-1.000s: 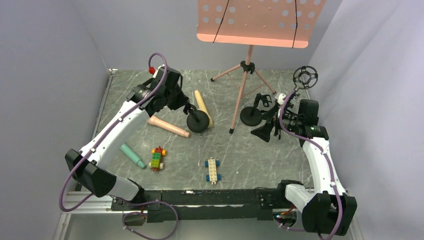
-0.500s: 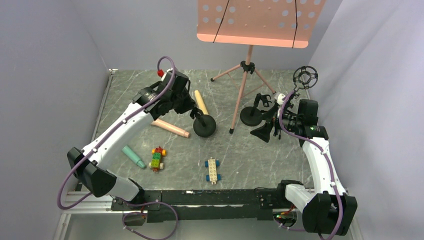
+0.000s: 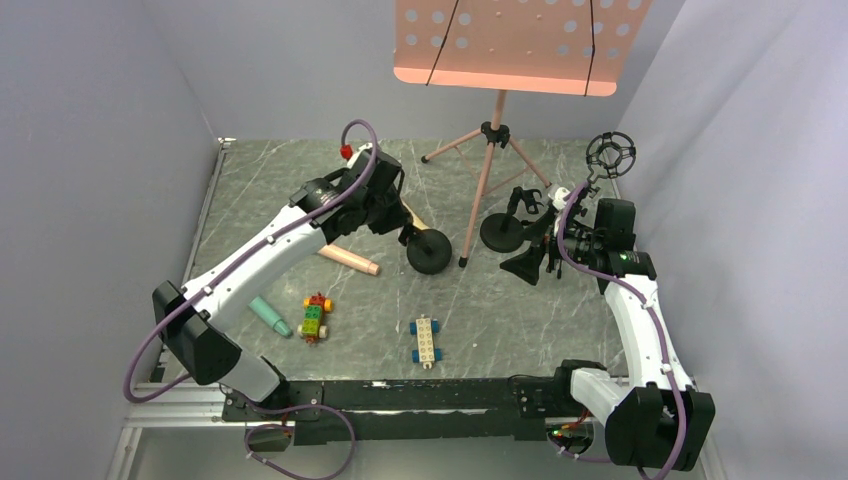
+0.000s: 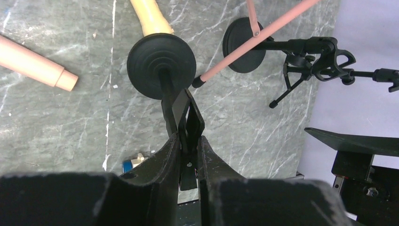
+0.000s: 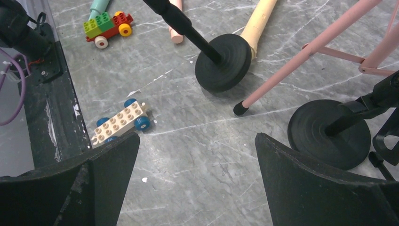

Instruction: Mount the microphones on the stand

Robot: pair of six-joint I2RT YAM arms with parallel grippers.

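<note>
Pale lilac walls (image 3: 100, 150) close in three sides of a grey marbled table (image 3: 500, 320). At the far edge rises a pink music stand (image 3: 505, 45), its perforated desk high up and its tripod legs spread on the table.

The left arm (image 3: 260, 255) reaches diagonally across to the middle of the table. The right arm (image 3: 640, 310) runs up the right side and bends inward.

The left pincer (image 4: 189, 136) is clamped tight on the thin stem of a black round-based stand (image 3: 428, 250), whose stem leans back toward the arm. Its disc base lies near the foot of one tripod leg. The right pincer (image 5: 196, 134) is spread wide with nothing between its fingers, just beside a second black stand (image 3: 500, 233) that carries a clip on a short boom. A black ring mount (image 3: 610, 153) stands by the right wall.

All three microphones lie flat on the table, none on a stand. The pale yellow microphone (image 5: 259, 21) lies just behind the gripped stand's base, which hides its near end. The pink microphone (image 3: 350, 260) lies to the left of that base, partly under the left arm. The teal microphone (image 3: 268, 313) lies well apart at the left, beside a colourful brick car (image 3: 315, 316). A white and blue brick car (image 3: 425, 340) sits nearer the arm bases.
</note>
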